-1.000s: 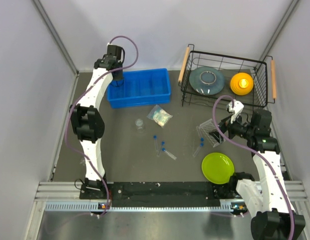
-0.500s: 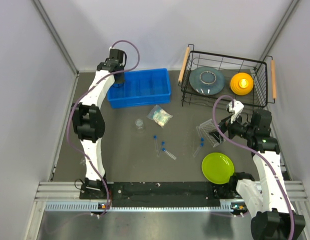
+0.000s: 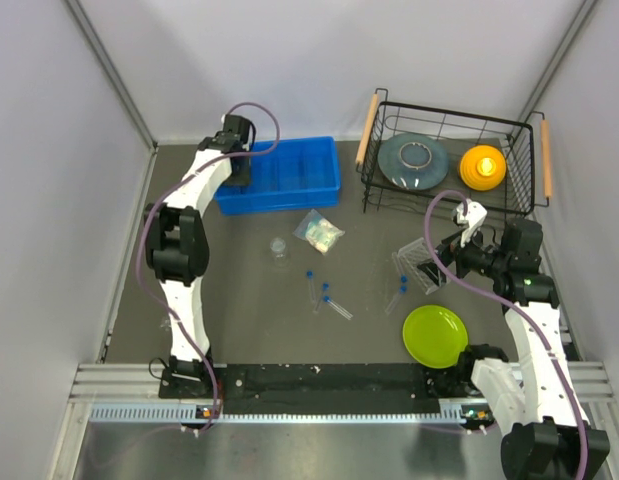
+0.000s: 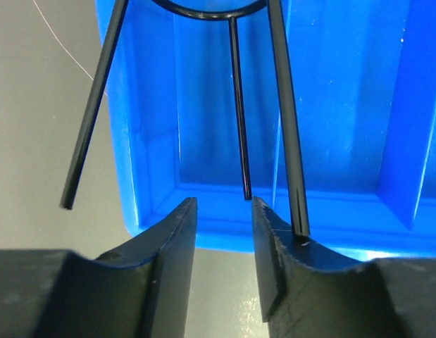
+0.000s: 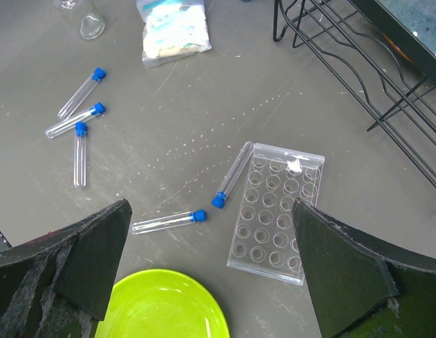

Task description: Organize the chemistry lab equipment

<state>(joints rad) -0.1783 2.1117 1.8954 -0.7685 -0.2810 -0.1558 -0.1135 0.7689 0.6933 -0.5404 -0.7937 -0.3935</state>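
- Over the last second my left arm has come down over the blue bin (image 3: 309, 175). Its hand (image 4: 222, 204) has eased from a pinch to a narrow gap with nothing in it.
- The black ring stand (image 4: 237, 105) is at the bin's left end. Its middle leg is inside the bin, one leg hangs out over the desk (image 4: 34, 105), and one touches a finger.
- I judge the stand to be light, stiff, slippery wire, best pinched on a single leg.
- My right hand (image 5: 210, 204) hangs wide and empty above the rack (image 5: 274, 211) and the scattered tubes (image 5: 78, 93). The tubes look light and likely to roll, so I'd take them mid-barrel.
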